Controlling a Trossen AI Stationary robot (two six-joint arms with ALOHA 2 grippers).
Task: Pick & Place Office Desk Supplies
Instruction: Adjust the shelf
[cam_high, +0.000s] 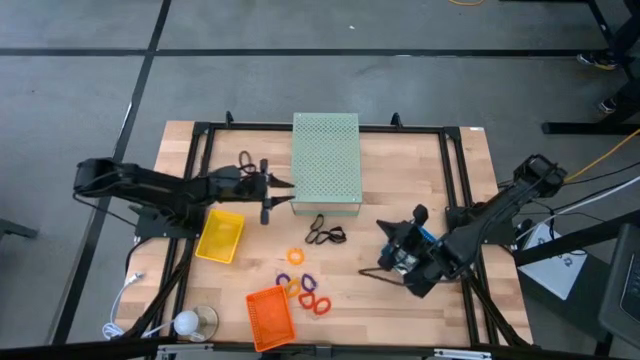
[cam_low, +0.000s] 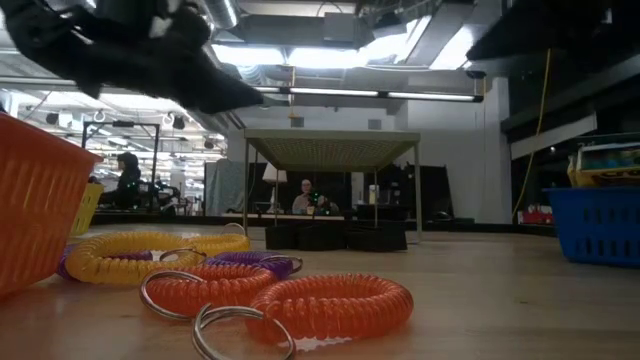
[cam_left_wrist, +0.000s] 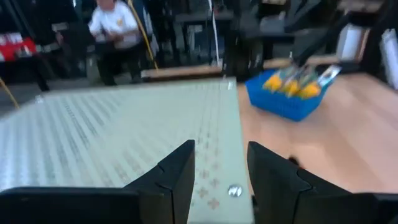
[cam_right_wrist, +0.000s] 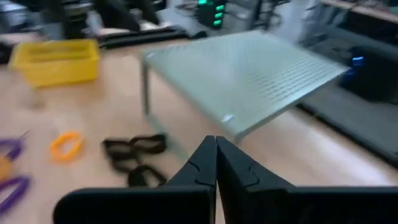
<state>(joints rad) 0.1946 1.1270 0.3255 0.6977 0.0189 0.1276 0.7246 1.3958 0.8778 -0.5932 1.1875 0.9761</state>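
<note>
1. The left gripper (cam_high: 268, 190) hovers at the near-left corner of the pale green perforated box (cam_high: 326, 160). Its fingers (cam_left_wrist: 177, 171) stand apart with a clear gap and hold nothing.
2. The right gripper (cam_high: 388, 250) sits over the table right of centre, beside the blue tray (cam_high: 412, 252). In its wrist view the jaws are pressed together with nothing visible between them.
3. The supplies still loose lie in the middle of the table. The black loop pieces (cam_high: 325, 234) sit just in front of the box. The orange ring (cam_high: 295, 257) is nearer the front edge, and the purple, red and yellow coil rings (cam_high: 305, 292) cluster beside the orange tray (cam_high: 270, 317).
4. The black loops lie between the two grippers, their long axis running roughly across the table. From the right gripper they lie towards the table's centre and slightly back, and its wrist camera faces them (cam_right_wrist: 134, 155).
5. I judge both arms about equally near; the right one points at the loops but must open first.
6. The yellow tray (cam_high: 221, 235) lies below the left arm.
</note>
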